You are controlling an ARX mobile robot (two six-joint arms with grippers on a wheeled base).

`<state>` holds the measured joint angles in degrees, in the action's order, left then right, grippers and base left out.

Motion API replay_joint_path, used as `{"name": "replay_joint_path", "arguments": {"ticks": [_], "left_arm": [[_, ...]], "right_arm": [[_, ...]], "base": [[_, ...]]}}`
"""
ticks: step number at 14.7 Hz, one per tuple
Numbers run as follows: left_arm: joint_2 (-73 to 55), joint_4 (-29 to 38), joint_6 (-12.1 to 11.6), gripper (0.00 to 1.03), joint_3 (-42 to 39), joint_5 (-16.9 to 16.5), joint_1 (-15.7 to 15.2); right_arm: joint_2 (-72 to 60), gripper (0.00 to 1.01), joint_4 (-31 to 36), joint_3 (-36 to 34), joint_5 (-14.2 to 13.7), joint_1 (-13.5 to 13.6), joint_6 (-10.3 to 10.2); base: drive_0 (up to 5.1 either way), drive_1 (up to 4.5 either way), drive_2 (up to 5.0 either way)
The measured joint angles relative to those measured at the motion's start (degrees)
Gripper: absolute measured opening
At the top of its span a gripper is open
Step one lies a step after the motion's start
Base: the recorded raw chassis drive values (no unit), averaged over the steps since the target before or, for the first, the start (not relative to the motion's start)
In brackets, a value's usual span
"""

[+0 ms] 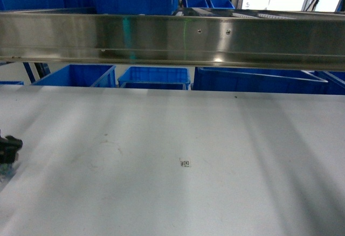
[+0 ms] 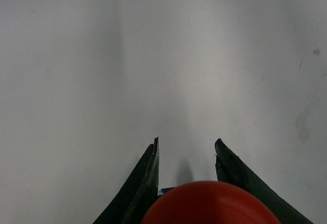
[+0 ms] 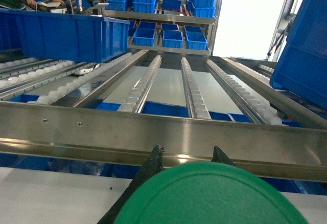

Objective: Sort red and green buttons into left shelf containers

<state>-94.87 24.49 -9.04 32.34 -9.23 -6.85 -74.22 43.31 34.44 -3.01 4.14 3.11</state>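
While low over the table [image 2: 153, 55], left fingers [image 2: 148, 183] grip red button [image 2: 209, 206]; right fingers [image 3: 150, 165] grip green button [image 3: 209, 196]

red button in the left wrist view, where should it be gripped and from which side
Grip the body under the cap, closing in from its two sides: the red button has a smooth dome, so pads would likely slip there. The left gripper has a finger on each side of it.
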Motion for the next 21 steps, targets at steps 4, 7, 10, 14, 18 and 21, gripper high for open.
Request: {"name": "replay_joint_path", "arguments": {"ticks": [4, 7, 10, 14, 18, 21], "left_arm": [[22.5, -10.4, 5.4, 0.3, 4.5, -2.4, -4.9], [33.7, -13.8, 7.4, 0.3, 6.0, -4.0, -4.8], [33.8, -14.2, 7.5, 0.3, 5.6, -3.9, -4.1], [33.4, -12.4, 5.9, 0.29, 5.3, -5.1, -1.9], [33.2, -12.4, 5.6, 0.29, 5.0, -5.4, -1.9], [33.2, -12.4, 5.6, 0.29, 5.0, -5.6, -1.6]], "right_arm": [[0.0, 0.24, 0.0, 0.0, 0.0, 0.0, 0.0], [0.0, 0.24, 0.0, 0.0, 0.0, 0.0, 0.0], [0.0, 0.24, 0.0, 0.0, 0.0, 0.0, 0.0], [0.0, 0.24, 0.0, 0.0, 0.0, 0.0, 0.0], [0.0, 0.24, 0.2, 0.0, 0.0, 0.0, 0.0], [-0.1, 0.24, 0.2, 0.0, -0.2, 0.0, 0.0]], "base": [[0.0, 0.0, 0.0], [0.0, 0.0, 0.0], [0.0, 0.0, 0.0], [0.0, 0.0, 0.0], [-0.7, -0.47, 1.3], [-4.3, 1.13, 3.3]]}}
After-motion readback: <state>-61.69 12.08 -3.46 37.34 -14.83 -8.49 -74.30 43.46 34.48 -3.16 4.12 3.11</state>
